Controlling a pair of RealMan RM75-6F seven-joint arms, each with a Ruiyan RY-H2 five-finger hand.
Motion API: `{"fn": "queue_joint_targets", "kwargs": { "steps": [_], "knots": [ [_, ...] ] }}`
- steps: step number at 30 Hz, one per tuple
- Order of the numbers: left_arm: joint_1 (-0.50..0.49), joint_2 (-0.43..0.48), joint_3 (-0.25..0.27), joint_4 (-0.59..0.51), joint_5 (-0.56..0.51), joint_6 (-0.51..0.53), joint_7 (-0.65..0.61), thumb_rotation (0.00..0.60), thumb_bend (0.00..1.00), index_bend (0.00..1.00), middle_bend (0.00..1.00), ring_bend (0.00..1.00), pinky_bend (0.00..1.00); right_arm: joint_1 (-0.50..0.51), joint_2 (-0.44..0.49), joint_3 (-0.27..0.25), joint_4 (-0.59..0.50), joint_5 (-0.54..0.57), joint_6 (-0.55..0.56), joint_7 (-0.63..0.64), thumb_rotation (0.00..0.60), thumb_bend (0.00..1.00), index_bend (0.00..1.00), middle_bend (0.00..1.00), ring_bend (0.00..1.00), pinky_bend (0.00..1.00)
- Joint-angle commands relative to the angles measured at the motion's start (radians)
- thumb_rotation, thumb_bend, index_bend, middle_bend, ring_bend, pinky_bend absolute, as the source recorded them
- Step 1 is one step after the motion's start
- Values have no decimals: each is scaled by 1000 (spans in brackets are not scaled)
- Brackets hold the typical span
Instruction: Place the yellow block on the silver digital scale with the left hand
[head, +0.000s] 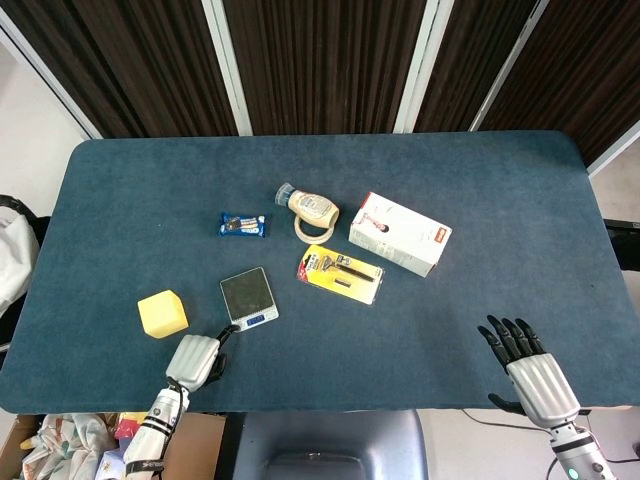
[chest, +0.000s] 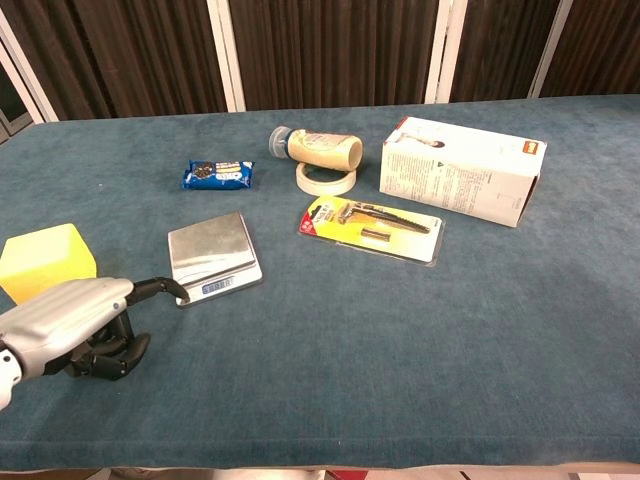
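The yellow block (head: 162, 314) (chest: 45, 258) sits on the blue table near its front left, to the left of the silver digital scale (head: 248, 297) (chest: 212, 255). The scale's display glows blue. My left hand (head: 195, 360) (chest: 75, 320) rests on the cloth in front of the block. Its fingers are curled under and hold nothing, while one outstretched fingertip (chest: 176, 289) touches the scale's near left corner. My right hand (head: 525, 365) lies at the front right edge with its fingers spread and empty, showing only in the head view.
Behind the scale lie a blue snack packet (head: 243, 225), a tape ring (head: 314, 231) with a bottle (head: 308, 205) on its side, a yellow carded razor pack (head: 341, 274) and a white box (head: 400, 234). A chair (head: 330, 445) stands below the table's front edge.
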Motion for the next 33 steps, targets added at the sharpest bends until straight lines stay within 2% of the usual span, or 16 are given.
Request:
{"fn": "queue_joint_targets", "kwargs": {
  "steps": [1, 24, 28, 33],
  "knots": [
    [-8, -1, 0, 6, -16, -15, 11, 600, 613, 219, 1000, 1000, 1000, 0, 0, 0, 0, 1, 0, 0, 600, 137, 0, 0, 0, 0],
    [-36, 0, 5, 2, -76, -27, 59, 600, 615, 218, 1000, 1000, 1000, 1, -2, 0, -1, 2, -3, -3, 600, 137, 0, 0, 0, 0],
    [-29, 11, 6, -21, -20, 11, 9, 600, 616, 169, 1000, 1000, 1000, 0, 0, 1, -2, 1, 2, 0, 600, 138, 0, 0, 0, 0],
    [-7, 47, 11, -61, 140, 122, -112, 600, 618, 82, 1000, 1000, 1000, -3, 3, 2, -2, -2, 11, 8, 600, 137, 0, 0, 0, 0]
  ]
}}
